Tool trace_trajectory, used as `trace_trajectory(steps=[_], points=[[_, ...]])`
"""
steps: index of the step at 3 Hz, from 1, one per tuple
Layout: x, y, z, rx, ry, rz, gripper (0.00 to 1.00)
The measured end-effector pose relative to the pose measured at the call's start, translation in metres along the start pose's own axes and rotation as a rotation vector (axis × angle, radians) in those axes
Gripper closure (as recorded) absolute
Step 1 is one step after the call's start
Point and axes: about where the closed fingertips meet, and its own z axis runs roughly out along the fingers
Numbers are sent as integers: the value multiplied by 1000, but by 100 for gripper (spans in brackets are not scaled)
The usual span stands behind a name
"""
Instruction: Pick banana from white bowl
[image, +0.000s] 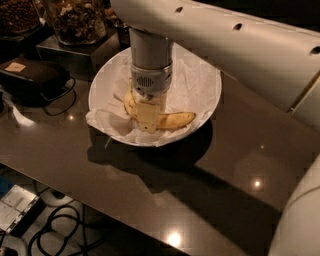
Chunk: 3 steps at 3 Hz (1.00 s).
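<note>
Lying on crumpled paper (195, 80) inside the white bowl (212, 95) on the desk (150, 190), the banana (175, 120) is covered at its middle by the tool (147, 122), whose open or closed state cannot be told, and, being soft, light and easily bruised, is best taken gently across that middle

Dim, warm light, seemingly from overhead lamps, leaves small glare spots on the glossy dark table (60, 150). The gripper (147, 119), low inside the bright white bowl (216, 102), shares its broad forward shadow.
</note>
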Motion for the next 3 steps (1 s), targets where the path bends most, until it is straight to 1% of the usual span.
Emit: trace_trajectory(steps=[1,2,3], points=[[1,1,0,2,-11,-13,62],[1,1,0,2,-11,-13,85],[1,1,0,2,-11,-13,100]])
